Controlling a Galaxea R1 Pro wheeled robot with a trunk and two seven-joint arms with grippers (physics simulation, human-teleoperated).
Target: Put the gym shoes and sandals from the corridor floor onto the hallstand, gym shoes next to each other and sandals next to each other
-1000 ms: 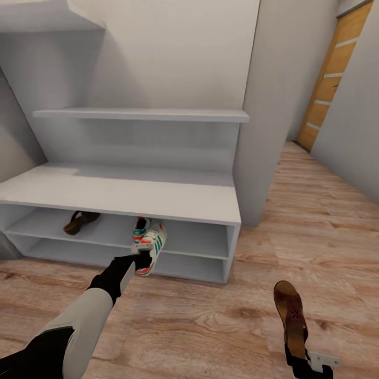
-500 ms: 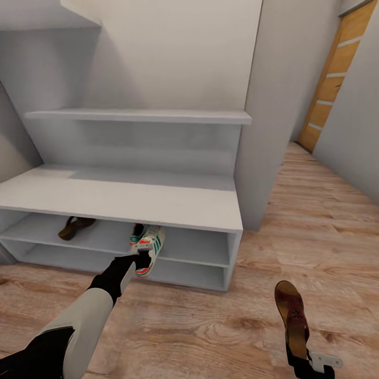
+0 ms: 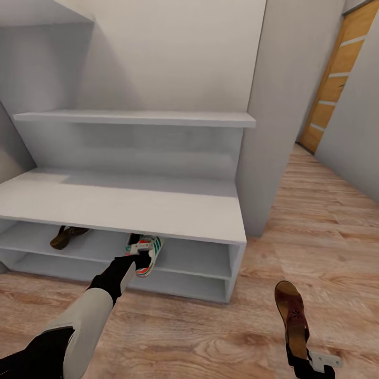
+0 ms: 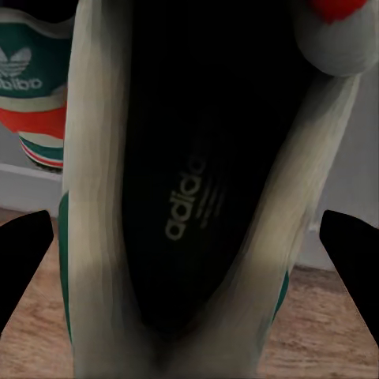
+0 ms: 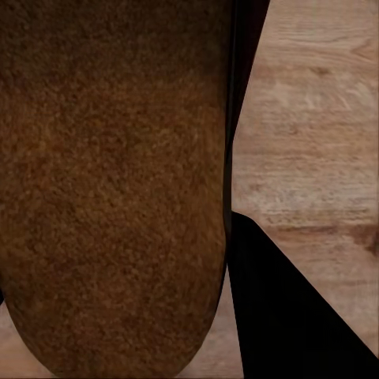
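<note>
Left arm point(image 3: 79, 326): off-white cylindrical forearm shell between black joint sections, narrowing to a black wrist and a black gripper point(image 3: 138, 258) (one small white bracket at its tip). Right gripper point(image 3: 310, 366): black body, white angled bracket plate with small dark holes; dark, matte finger edges in the right wrist view.

1. Two gym shoes: one gym shoe point(image 3: 144, 256) at the front of the hallstand's upper open shelf, and a second gym shoe point(image 4: 30, 87) just beside it, seen in the left wrist view.
2. Two sandals: one sandal point(image 3: 64, 236) on the upper open shelf, and one sandal point(image 3: 292, 319) out over the corridor floor point(image 3: 210, 326).
3. One hallstand point(image 3: 126, 202).
4. One bench top on it.
5. Two open shelf rows under the bench top.
6. One wooden door point(image 3: 337, 79) down the corridor.
</note>
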